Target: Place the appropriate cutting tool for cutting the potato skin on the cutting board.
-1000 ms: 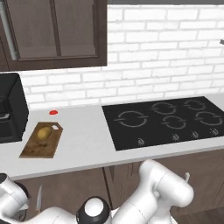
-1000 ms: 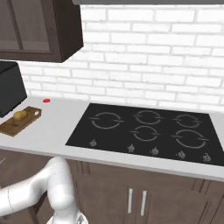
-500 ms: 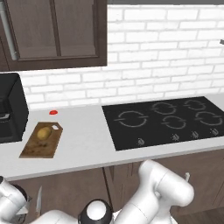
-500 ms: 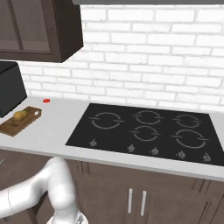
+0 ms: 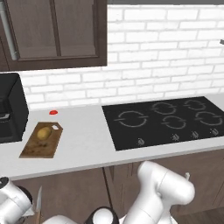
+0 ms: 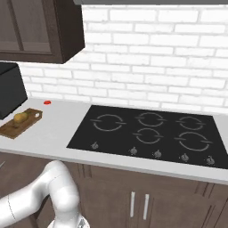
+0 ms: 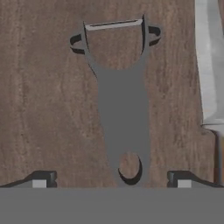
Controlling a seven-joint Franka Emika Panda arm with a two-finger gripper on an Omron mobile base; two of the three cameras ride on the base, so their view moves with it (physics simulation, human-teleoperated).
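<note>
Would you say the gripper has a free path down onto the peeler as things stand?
Probably yes: the gripper is open, its fingertips either side of the peeler handle, nothing between. The knife lies apart beside it.

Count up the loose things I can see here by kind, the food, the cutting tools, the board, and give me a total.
Potatoes: 1, the potato lying on the board.
Cutting boards: 1, the cutting board on the counter.
Peelers: 1, the peeler seen in the hand view.
Knives: 1, the knife beside the peeler.
Small red items: 1, the red object by the wall.
Total: 5
</note>
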